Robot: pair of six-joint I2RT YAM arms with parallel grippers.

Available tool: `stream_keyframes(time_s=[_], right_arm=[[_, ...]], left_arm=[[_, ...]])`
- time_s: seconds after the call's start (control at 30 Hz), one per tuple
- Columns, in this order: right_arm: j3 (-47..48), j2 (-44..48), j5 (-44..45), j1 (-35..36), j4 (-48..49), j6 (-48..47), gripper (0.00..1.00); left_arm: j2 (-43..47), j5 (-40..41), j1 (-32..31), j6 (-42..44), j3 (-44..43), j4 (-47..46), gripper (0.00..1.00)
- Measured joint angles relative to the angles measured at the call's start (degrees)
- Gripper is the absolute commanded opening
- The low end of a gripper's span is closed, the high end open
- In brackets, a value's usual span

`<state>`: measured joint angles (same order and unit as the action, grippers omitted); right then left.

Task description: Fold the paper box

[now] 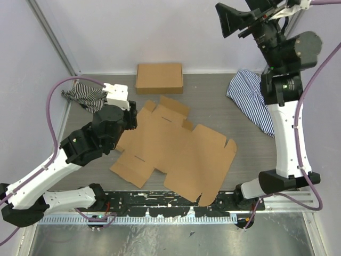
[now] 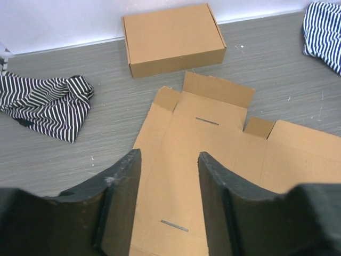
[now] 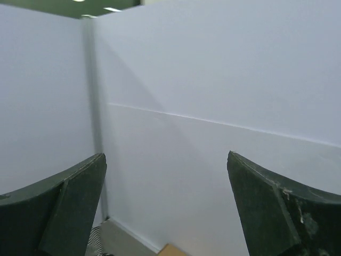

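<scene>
Folding hardly begun: the paper box point(image 1: 176, 152) lay nearly flat on the table point(image 1: 213, 106)
It was spread out mid-table between the arms, panels and tabs unfolded, one far flap seemingly tilted up a little. The left gripper point(image 2: 169, 156) hovered over its left edge, fingers parted on nothing; the right gripper point(image 3: 166, 156) hung high facing the back wall, jaws wide and empty. Every wall and the lid looked left to fold

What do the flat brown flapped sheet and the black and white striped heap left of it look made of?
The paper box: likely thin cardboard, matte plain brown, with cut slits and creases. The striped cloth: soft fabric, probably, since it lies crumpled in loose folds; weave unclear.
</scene>
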<state>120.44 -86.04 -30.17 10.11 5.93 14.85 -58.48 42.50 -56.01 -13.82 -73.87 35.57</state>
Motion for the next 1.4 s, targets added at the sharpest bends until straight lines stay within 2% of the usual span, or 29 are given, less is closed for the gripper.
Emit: stream_keyframes(time_s=[0.07, 0.13, 0.17, 0.2, 0.23, 0.27, 0.3, 0.33, 0.37, 0.43, 0.5, 0.53, 0.6, 0.63, 0.67, 0.7, 0.73, 0.8, 0.83, 0.9, 0.97, 1.07, 1.1, 1.2, 1.33, 1.37, 1.4], right_arm=[[-6.05, 1.73, 9.75, 0.0, 0.07, -1.51, 1.0], [-6.43, -1.11, 15.98, 0.07, -2.23, -2.71, 1.0], [-5.66, -3.26, 17.14, 0.04, -3.63, -2.38, 1.0], [-4.59, -6.14, 16.57, -0.42, -5.53, -0.94, 0.95], [-4.28, -9.03, 13.38, -1.27, -5.97, 1.77, 0.73], [-5.03, -11.93, 9.55, -2.08, -5.57, 4.55, 0.45], [-8.41, -14.75, 3.67, -3.28, -0.57, 10.47, 0.21], [-13.31, -17.46, -1.27, -4.63, 6.43, 18.38, 0.03], [-18.29, -20.61, -4.79, -5.95, 15.21, 27.34, 0.01], [-23.1, -29.57, -9.03, -8.87, 30.16, 45.51, 0.01], [-21.31, -39.26, -12.92, -11.61, 36.59, 56.5, 0.01], [-20.65, -41.75, -14.08, -12.31, 35.08, 56.68, 0.01], [-19.69, -42.97, -12.26, -13.68, 19.89, 48.3, 0.01], [-16.81, -42.86, -5.97, -13.27, 8.76, 40.48, 0.1], [-13.25, -42.84, 2.21, -11.98, 0.72, 32.09, 0.62], [-10.84, -42.21, 10.62, -10.08, -4.04, 25.35, 0.94], [-9.86, -40.19, 20.96, -7.08, -7.23, 17.53, 0.99], [-9.88, -33.86, 32.37, -0.28, -12.0, 5.75, 1.0], [-9.88, -30.34, 30.97, 2.6, -12.61, 2.6, 1.0], [-8.17, -25.22, 17.92, 4.92, -12.07, 2.03, 1.0], [0.7, -25.59, 2.58, 1.75, -10.01, 5.9, 1.0], [24.65, -36.04, -6.84, -5.97, -13.81, 5.29, 1.0], [26.53, -37.27, -6.8, -7.93, -15.28, 4.13, 1.0], [17.59, -35.78, 2.86, -9.75, -21.24, -1.11, 1.0], [6.69, -35.45, 27.89, -0.94, -28.28, -8.85, 1.0], [4.5, -35.36, 33.35, 2.32, -28.52, -9.29, 0.94], [2.89, -35.06, 36.09, 5.27, -28.79, -9.18, 0.56]], left_arm=[[0.79, 0.5, 0.07, -1.05, 0.02, 0.5, 0.59], [1.36, 0.66, 0.42, -2.78, 0.02, 1.73, 0.6], [1.51, 0.39, 0.85, -4.07, 0.04, 2.67, 0.61], [1.53, -0.17, 1.46, -5.25, 0.07, 3.45, 0.62], [1.55, -0.85, 2.12, -6.27, 0.31, 4.02, 0.63], [1.66, -2.32, 3.26, -7.54, 0.96, 4.28, 0.64], [1.75, -3.58, 4.37, -8.37, 1.73, 4.37, 0.64], [1.88, -5.81, 6.16, -9.33, 2.82, 4.13, 0.63], [1.86, -8.24, 8.44, -10.27, 3.89, 4.02, 0.6], [1.18, -13.05, 13.62, -11.85, 4.9, 4.09, 0.56], [-0.57, -17.97, 19.76, -13.27, 4.87, 3.69, 0.55], [-1.4, -19.5, 21.92, -13.49, 4.79, 3.48, 0.54], [-3.45, -21.7, 25.51, -13.86, 4.44, 3.13, 0.54], [-4.39, -22.6, 26.82, -13.9, 4.28, 2.84, 0.54], [-5.29, -23.56, 27.98, -13.9, 4.02, 2.58, 0.54], [-6.19, -24.44, 29.11, -13.9, 3.74, 2.16, 0.54], [-6.84, -25.11, 30.1, -13.9, 3.45, 1.88, 0.55], [-8.31, -26.51, 32.57, -13.88, 2.54, 1.42, 0.55], [-8.98, -27.19, 33.88, -13.88, 2.08, 1.11, 0.55], [-10.14, -29.33, 37.05, -13.9, 1.86, -0.09, 0.51], [-10.8, -32.11, 40.48, -14.4, 2.27, -1.18, 0.48], [-10.93, -36.5, 46.36, -15.43, 5.62, -3.91, 0.47], [-10.93, -37.33, 47.69, -15.72, 7.1, -4.33, 0.47], [-10.73, -38.93, 48.74, -16.04, 10.75, -4.72, 0.47], [-10.34, -40.24, 48.68, -15.67, 12.72, -4.61, 0.47], [-10.16, -40.37, 48.7, -15.41, 12.7, -4.7, 0.47], [-9.94, -40.44, 48.74, -15.26, 12.7, -4.74, 0.46]])
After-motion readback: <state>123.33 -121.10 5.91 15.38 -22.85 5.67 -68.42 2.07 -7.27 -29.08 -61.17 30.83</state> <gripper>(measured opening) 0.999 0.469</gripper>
